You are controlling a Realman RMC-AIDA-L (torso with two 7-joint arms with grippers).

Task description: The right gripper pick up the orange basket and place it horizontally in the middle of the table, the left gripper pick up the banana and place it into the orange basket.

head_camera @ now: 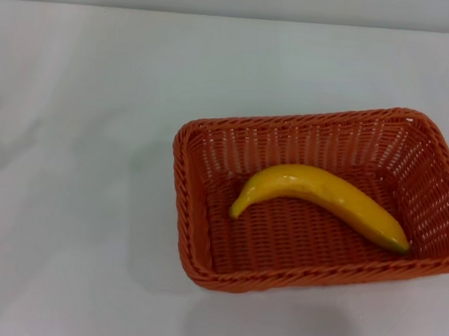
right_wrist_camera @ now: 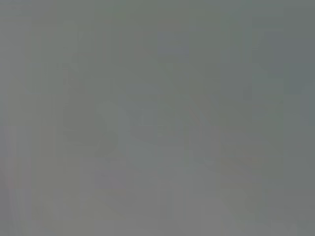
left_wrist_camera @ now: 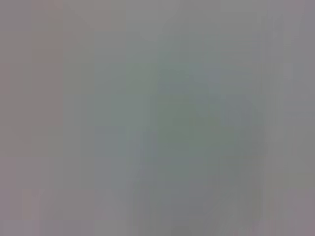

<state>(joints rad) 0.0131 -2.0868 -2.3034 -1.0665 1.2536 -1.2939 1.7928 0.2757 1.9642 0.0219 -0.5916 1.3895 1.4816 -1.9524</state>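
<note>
head view shows the rectangular orange-red woven plastic basket resting on the plain, smooth white tabletop, set right of the middle, its long sides running across the view and its right end reaching the picture's edge. its braided rim and slatted sloping walls are open to the camera. the curved, glossy yellow-orange banana lies inside the basket on its woven floor, its tapered stem end pointing to the robot's left and its small dark tip toward the right wall, the arch bowed away from the robot. neither the left gripper nor the right gripper appears in this view. both wrist views give only a flat grey blur with nothing to make out, so whether the jaws are open or closed cannot be told.
</note>
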